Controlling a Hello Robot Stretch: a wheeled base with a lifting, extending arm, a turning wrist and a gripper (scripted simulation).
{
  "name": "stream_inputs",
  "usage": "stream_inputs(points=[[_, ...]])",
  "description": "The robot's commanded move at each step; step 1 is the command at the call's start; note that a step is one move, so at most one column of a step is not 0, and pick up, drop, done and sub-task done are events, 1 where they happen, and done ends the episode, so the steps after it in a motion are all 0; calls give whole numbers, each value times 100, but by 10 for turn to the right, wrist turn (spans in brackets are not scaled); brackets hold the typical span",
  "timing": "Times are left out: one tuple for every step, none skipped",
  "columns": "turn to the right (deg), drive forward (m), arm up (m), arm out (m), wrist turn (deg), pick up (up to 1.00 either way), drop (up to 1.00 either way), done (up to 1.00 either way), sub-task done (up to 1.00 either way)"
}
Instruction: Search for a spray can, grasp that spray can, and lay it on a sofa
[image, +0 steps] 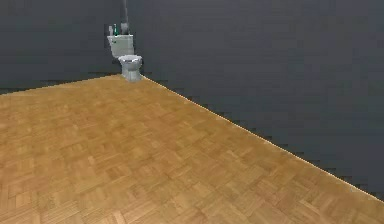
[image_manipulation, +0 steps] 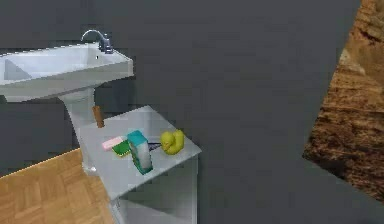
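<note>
Dark walls (image: 250, 60) close in a parquet floor (image: 120, 150). In the forward view a white toilet (image: 126, 55) stands in the far corner at 11 o'clock. In the arm side view a white sink (image_manipulation: 60, 68) with a tap (image_manipulation: 97, 40) sits at 10 o'clock, and a grey worktop (image_manipulation: 170, 166) stands just below it at 6 o'clock. On the worktop a brown bottle (image_manipulation: 98, 116) stands at the far edge, at 11 o'clock. A pink-and-green sponge (image_manipulation: 118, 145) lies at 9 o'clock and a yellow thing (image_manipulation: 173, 142) at 2 o'clock. Between them lies a teal thing (image_manipulation: 143, 157) with a white part; whether it is the spray can I cannot tell. The hand's state cannot be told.
</note>
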Motion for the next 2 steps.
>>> stream_inputs(points=[[-30,0,0,0,0,0,0,0,0],[390,0,0,0,0,0,0,0,0]])
